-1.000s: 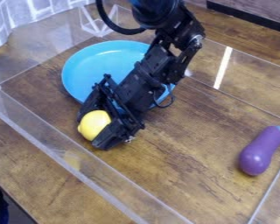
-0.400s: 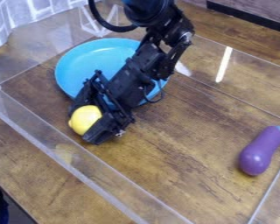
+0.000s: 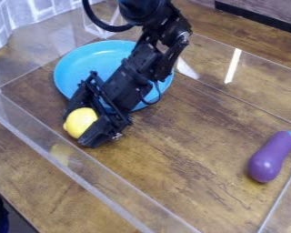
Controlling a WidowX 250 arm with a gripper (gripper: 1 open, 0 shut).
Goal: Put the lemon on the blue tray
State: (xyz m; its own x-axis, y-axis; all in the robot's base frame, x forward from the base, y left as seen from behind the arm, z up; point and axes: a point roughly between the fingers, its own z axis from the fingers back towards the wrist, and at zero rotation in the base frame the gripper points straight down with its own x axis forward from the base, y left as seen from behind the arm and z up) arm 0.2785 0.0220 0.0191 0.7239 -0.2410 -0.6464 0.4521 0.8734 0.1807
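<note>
The lemon [image 3: 77,122] is seen lodged between the black fingers of the gripper [image 3: 85,125], which are spread wide around it and appear to be closed against its sides, so that the fruit is held rather than lying free. Taking the blue tray [image 3: 77,65] as landmark, the lemon is placed just outside the tray's near rim, toward the camera and a little to the left of the tray's centre, low over the wooden tabletop [image 3: 196,136]; whether it touches the wood cannot be told. The arm [image 3: 145,62] is stretched across the tray from the far side, so that much of the tray's right half is covered by it. Compared with the picture of a second ago, the gripper and the lemon are found shifted to the left along the tray's near edge, and less of the tray's right part is hidden by the arm; the width of the fingers is unchanged. The purple eggplant [image 3: 271,156] is left lying well apart from the tray, far to the right and nearer the camera, where it was before. A clear plastic wall [image 3: 99,187] is seen bounding the table on the near side of the tray.
</note>
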